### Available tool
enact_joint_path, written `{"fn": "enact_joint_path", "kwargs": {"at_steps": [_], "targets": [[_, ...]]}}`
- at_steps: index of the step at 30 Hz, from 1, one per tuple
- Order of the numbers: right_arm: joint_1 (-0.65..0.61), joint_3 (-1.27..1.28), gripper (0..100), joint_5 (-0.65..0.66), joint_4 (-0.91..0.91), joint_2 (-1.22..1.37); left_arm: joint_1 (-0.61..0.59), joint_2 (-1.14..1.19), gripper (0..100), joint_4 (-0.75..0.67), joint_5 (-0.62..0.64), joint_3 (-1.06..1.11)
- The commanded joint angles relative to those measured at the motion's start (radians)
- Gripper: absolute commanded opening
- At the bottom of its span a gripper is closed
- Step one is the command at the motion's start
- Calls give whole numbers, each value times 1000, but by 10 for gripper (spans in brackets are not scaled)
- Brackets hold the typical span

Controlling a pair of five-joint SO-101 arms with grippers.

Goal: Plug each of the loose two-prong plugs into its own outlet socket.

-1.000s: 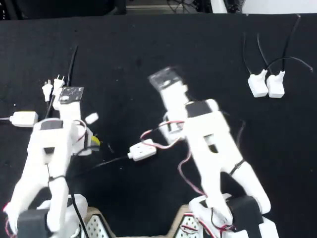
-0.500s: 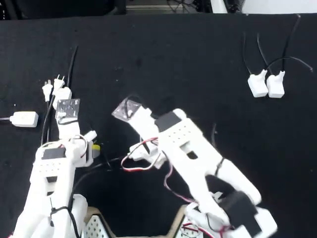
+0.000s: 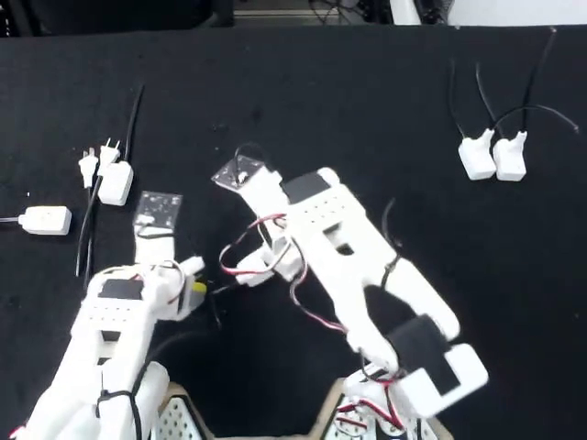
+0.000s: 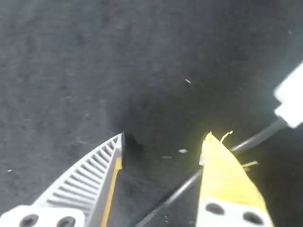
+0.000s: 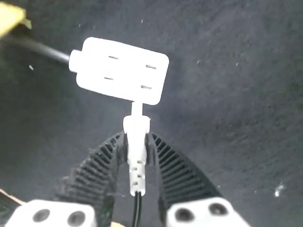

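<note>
In the right wrist view my right gripper [image 5: 136, 138] is shut on a small white two-prong plug [image 5: 136, 156]. The plug's narrow front end touches the near side of a white outlet block [image 5: 120, 71] with slots on top. The block's black cable [image 5: 45, 49] runs off towards a yellow fingertip of the left gripper [image 5: 10, 19]. My left gripper [image 4: 161, 142] is open just above the cloth, and that black cable [image 4: 189, 182] lies between its fingers. From above, the right arm [image 3: 321, 229] covers the block, and the left gripper [image 3: 193, 278] sits beside it.
Two loose plugs [image 3: 98, 159] and a white adapter [image 3: 116, 183] lie at the far left, with another white outlet [image 3: 44, 220] near the table's edge. Two white adapters [image 3: 493, 156] with black cables sit at the far right. Black cloth covers the table.
The right arm swung left and down over the outlet block. The left arm drew back from the plugs at the far left towards the block's cable.
</note>
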Motion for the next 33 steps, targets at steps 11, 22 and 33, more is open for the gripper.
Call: {"fn": "enact_joint_path", "kwargs": {"at_steps": [11, 22, 33], "targets": [[21, -331, 10, 8, 259, 67, 48, -18, 267, 15, -49, -19], [21, -591, 10, 3, 390, 286, 70, -18, 267, 15, -55, -12], [21, -716, 10, -2, 425, 412, 70, -18, 267, 15, -55, -12]]}}
